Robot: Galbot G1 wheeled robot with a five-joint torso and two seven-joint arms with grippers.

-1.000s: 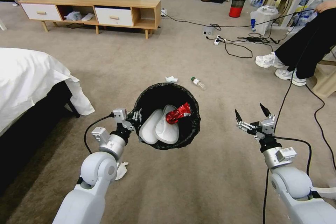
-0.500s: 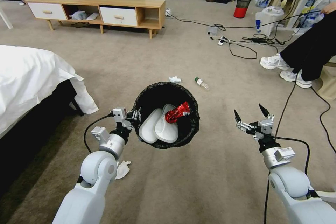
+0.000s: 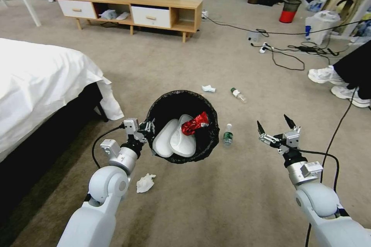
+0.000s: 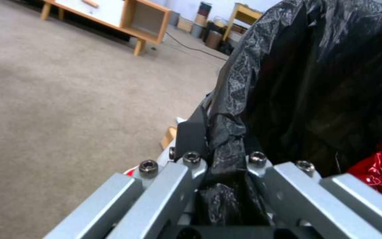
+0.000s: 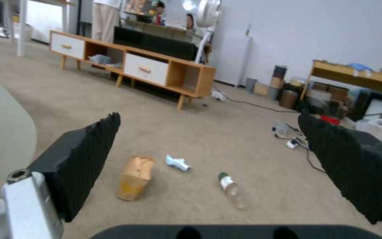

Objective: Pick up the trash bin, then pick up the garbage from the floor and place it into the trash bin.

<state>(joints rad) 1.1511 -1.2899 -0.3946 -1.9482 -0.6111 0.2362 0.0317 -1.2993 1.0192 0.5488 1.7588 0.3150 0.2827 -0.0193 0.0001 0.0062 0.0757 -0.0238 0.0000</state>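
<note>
Left claw (image 3: pixel 148 128) clamped on the near-left rim of the trash bin (image 3: pixel 210 123), holding it off the carpet in front of the robot. In the left wrist view the fingers (image 4: pixel 191 136) pinch a fold of the black liner (image 4: pixel 315 83) at the bin's edge. Inside the bin: two flat white slippers (image 3: pixel 176 141) and a crumpled red can (image 3: pixel 195 122), the can lying toward the far-right side.

Right claw (image 3: pixel 276 126) held out over bare carpet, well right of the bin, fingers spread apart with nothing between them. From the right wrist view the two black pads (image 5: pixel 87 156) frame open floor.

Garbage on the floor:
- Clear green-labelled bottle (image 3: pixel 228 134) lying just beside the bin's right edge, between bin and right claw.
- Second bottle (image 3: pixel 239 95) farther out, beyond the bin and to the right; also in the right wrist view (image 5: pixel 231 190).
- Small white-blue crumpled scrap (image 3: pixel 208 88) just left of that second bottle, near the bin's far rim.
- Brown paper bag (image 5: pixel 134 177) standing on the carpet, seen from the right wrist, left of the scrap.
- White tissue (image 3: pixel 145 182) on the carpet next to the left forearm, under the held bin's near side.

Edges: bed (image 3: pixel 38 81) with white sheet hangs close on the left, its corner near the bin's left side. Carpet ahead is open up to a low wooden cabinet (image 3: pixel 131 9). Black cables (image 3: pixel 286 52) trail across the floor to the far right.
</note>
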